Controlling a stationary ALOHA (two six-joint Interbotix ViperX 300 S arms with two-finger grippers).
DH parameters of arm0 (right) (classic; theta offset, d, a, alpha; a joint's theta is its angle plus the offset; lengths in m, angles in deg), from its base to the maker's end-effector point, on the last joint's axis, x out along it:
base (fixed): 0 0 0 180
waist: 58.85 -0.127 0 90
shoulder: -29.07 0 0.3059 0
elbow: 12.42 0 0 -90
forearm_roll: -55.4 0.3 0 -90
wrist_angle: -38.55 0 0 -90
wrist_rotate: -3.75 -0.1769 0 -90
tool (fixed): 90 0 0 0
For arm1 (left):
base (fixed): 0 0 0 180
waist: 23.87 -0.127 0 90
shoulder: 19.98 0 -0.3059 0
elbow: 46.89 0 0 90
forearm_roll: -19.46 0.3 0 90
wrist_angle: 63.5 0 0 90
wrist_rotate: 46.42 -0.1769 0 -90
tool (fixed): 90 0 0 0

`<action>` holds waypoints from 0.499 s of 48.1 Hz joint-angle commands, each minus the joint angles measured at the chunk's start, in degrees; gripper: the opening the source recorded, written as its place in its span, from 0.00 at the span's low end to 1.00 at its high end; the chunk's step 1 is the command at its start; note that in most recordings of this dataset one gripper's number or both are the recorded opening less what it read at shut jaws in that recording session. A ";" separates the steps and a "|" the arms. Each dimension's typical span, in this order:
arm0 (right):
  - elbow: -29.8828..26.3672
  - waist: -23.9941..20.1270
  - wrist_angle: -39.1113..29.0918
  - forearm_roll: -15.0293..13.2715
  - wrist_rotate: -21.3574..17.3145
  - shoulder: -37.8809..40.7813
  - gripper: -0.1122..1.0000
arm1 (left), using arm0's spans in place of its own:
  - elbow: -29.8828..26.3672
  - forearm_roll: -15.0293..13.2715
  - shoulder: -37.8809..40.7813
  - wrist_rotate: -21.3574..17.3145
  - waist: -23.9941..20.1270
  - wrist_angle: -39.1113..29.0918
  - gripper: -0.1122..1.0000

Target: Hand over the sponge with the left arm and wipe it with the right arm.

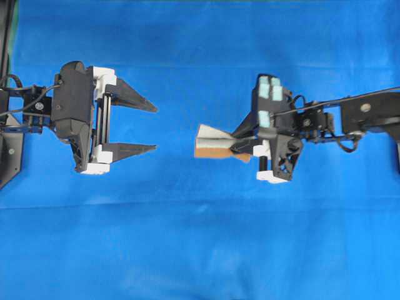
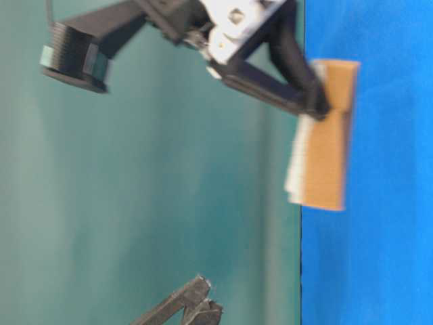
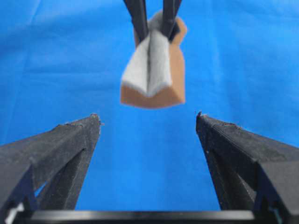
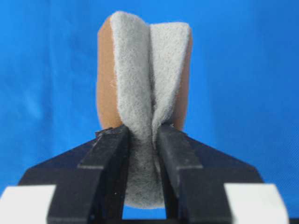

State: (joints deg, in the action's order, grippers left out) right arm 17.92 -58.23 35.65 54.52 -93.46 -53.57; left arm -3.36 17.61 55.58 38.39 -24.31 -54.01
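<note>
the right gripper (image 1: 240,145) pinches the sponge (image 1: 215,142), long axis pointing toward the spread, empty left gripper (image 1: 152,128), apart.

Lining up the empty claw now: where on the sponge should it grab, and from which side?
Take the sponge's free end, which sticks out of the right claw toward the open left claw. Approach straight along the length and close across its flat faces, clear of the holding fingers.

Overhead, table-level, two close wrist views
</note>
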 commanded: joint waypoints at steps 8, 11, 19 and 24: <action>-1.05 0.00 3.43 -0.18 0.09 6.77 0.34 | 0.18 -0.09 -0.35 0.09 0.09 0.62 0.83; -1.14 -0.09 4.22 -0.18 0.09 8.44 0.34 | 0.18 -0.09 -0.35 0.09 0.09 0.62 0.83; -1.14 -0.09 6.15 -0.26 0.09 11.43 0.34 | 0.18 -0.09 -0.35 0.00 0.09 0.62 0.83; -1.32 -0.09 6.15 -0.53 0.09 12.57 0.34 | 0.18 -0.09 -0.35 0.00 0.09 0.62 0.83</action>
State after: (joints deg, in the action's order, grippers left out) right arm 17.66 -58.32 41.37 54.26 -93.46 -41.00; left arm -3.36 17.61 55.58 38.39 -24.31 -53.92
